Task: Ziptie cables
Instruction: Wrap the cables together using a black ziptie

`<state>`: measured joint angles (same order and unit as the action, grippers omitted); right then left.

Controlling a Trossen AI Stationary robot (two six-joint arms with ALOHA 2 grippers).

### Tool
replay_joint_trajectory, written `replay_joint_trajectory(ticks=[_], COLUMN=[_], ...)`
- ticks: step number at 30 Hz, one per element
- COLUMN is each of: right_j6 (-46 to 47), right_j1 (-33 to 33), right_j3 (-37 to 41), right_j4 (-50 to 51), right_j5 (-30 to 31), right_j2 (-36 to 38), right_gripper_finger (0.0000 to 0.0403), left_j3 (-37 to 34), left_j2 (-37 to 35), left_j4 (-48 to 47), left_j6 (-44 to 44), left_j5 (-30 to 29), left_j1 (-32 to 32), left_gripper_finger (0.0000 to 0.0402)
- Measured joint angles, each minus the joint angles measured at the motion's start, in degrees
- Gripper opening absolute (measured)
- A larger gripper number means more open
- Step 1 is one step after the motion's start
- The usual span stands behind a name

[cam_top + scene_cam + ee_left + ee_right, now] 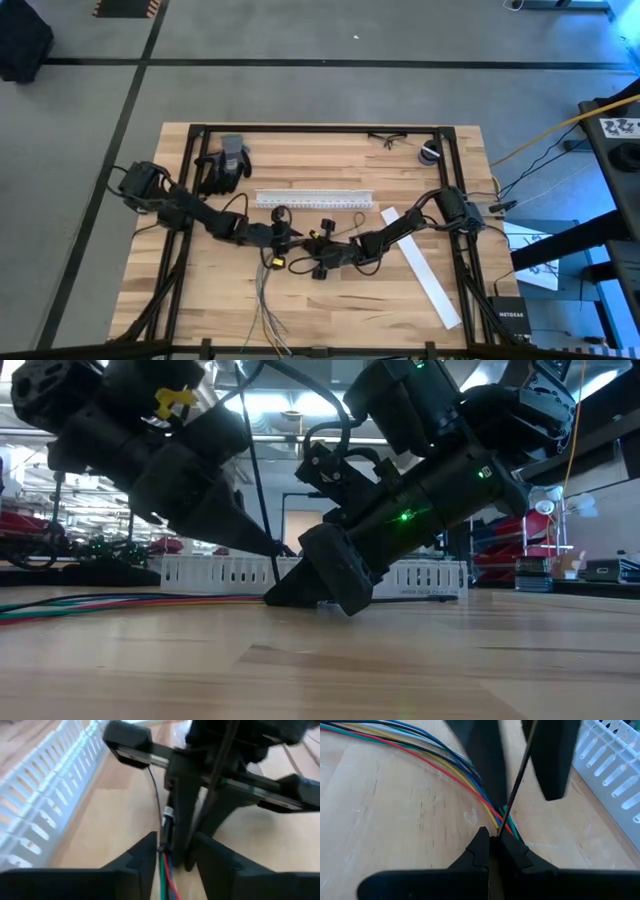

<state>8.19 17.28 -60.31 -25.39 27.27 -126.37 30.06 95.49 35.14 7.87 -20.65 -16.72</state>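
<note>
The slotted channel (315,198) lay across the middle of the bench (200,310), with a glove (226,162) behind its left end and glasses (388,139) near the back edge. The cables (270,310) ran from the front edge up to mid-bench, where both grippers met just in front of the channel: left gripper (285,238) on the left, right gripper (325,252) on the right. A flat strip (425,270) sat slanted toward the front right corner.

A: Where are the arms?
B: Both reach inward, low, just in front of the channel (315,198). The left gripper (172,851) faces the right gripper (492,837), tips nearly meeting.
A: Jaws?
B: Left slightly parted; right pinched together.
</note>
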Motion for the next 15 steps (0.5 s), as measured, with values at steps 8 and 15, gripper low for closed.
replay_joint_trajectory(ticks=[8, 15], right_j6=[0.0, -1.0], right_j1=[0.0, 0.0], right_j3=[0.0, -0.2], right_j4=[-0.1, -1.7], right_j5=[0.2, 1.5], right_j2=[0.0, 0.3], right_gripper_finger=[0.0015, 0.0015], left_j3=[1.0, 4.9], left_j2=[-0.4, -11.6], left_j4=[-2.0, -12.9], left_j6=[-2.2, -4.1], left_j5=[1.2, -0.2], left_j1=[0.2, -2.9], left_gripper_finger=[0.0003, 0.0001])
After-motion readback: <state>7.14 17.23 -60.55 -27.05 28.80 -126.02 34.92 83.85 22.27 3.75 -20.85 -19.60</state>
